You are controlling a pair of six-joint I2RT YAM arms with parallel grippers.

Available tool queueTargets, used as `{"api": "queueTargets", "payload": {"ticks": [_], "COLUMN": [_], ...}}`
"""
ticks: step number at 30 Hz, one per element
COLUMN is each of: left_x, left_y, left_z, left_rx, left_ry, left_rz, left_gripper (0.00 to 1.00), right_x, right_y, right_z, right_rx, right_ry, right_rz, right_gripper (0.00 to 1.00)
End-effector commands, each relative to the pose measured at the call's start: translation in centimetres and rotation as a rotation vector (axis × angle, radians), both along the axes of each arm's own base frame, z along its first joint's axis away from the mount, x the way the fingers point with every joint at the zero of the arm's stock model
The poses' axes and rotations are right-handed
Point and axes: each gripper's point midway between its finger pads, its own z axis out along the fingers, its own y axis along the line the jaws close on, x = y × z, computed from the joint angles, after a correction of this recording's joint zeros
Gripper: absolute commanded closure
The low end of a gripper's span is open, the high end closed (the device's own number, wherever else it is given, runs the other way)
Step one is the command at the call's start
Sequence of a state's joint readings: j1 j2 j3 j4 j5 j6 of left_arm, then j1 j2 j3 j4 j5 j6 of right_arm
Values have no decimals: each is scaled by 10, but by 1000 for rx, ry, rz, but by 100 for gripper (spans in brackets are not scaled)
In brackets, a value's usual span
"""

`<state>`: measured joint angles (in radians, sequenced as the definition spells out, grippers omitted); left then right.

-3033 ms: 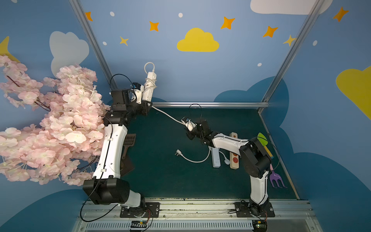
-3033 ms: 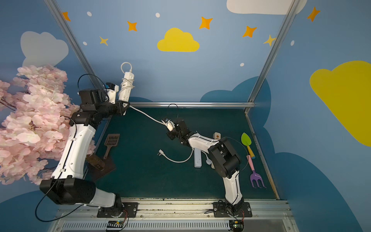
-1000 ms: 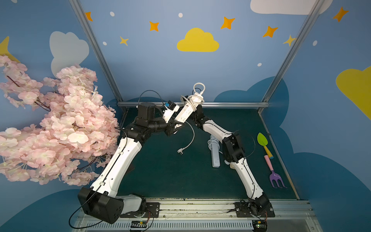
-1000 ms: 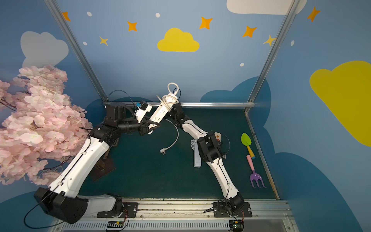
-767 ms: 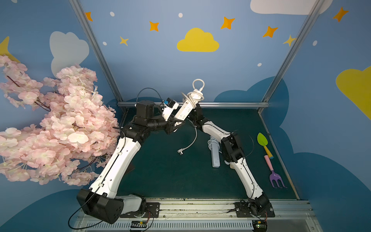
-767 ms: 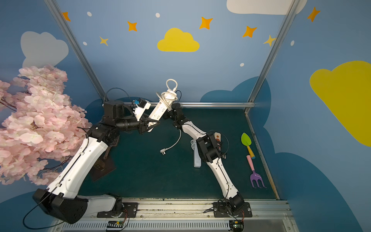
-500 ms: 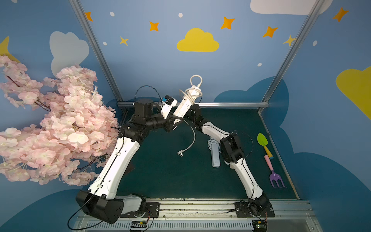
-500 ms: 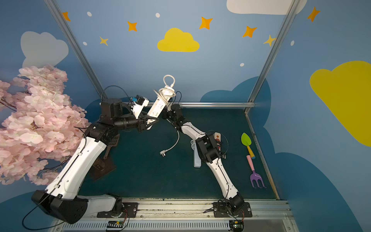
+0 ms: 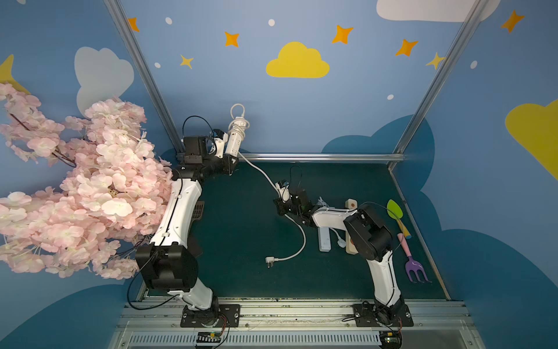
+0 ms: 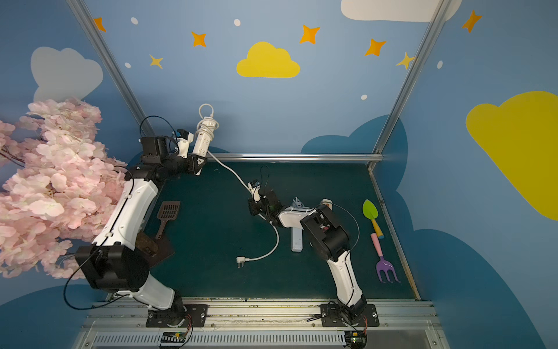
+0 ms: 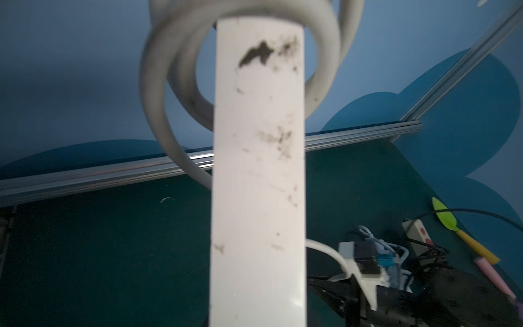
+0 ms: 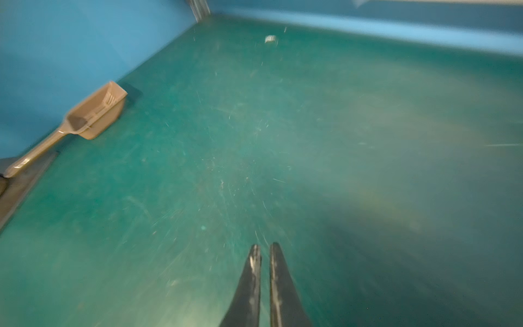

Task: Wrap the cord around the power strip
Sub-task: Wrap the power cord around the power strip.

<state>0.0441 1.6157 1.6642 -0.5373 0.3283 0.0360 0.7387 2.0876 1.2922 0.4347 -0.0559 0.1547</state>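
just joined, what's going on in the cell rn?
Cord wrapping, partway done. The left gripper holds the power strip raised near the back corner, with some loops of cord around its upper end. The rest of the cord runs down past the right gripper mid-table. That gripper is shut, and its wrist view shows no cord between the fingers. The plug lies on the mat.

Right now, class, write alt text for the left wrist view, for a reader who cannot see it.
A scuffed white power strip, close up and slightly blurred, fills the middle of the picture, with loops of white cord wound round its far end. Behind it are the dark green table, blue walls and a green trowel.
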Motion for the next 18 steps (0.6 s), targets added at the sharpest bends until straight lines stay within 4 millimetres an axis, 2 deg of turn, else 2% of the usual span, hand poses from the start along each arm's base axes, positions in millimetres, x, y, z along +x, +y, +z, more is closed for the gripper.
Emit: {"api": "queueTargets", "payload": {"ticks": [1,4,9,11,14,16,18], "left_x": [16,19,17,13,0,-14,-32], "left_y": [33,41,27,12,-14,-33,-50], "left_z": [29,-6,-56,-76,-102,-117,-131], "left_rx": [180,243,378,428,482,507,520], "left_ry": [-109,-22,86,137,202,246,309], "left_rz": [112,131,97,38,-70,-171,-269], "left_gripper": [97,97,97,97,97,97,97], "right_x": [6,2,5,8,18,27,39], "right_y": [-26,-38,-41,-38,-33,-30,-27], "right_z": [43,86,172,209,251,267,275], "right_rx": [-24,-65,-87,-60,-29,-37,-64], "right_ry": [-151,-285,-503,-562,-617,-651,-671], "right_rz": [-38,-19,30,70,107,127,144], "right_gripper": [100,100,100,100,100,100,100]}}
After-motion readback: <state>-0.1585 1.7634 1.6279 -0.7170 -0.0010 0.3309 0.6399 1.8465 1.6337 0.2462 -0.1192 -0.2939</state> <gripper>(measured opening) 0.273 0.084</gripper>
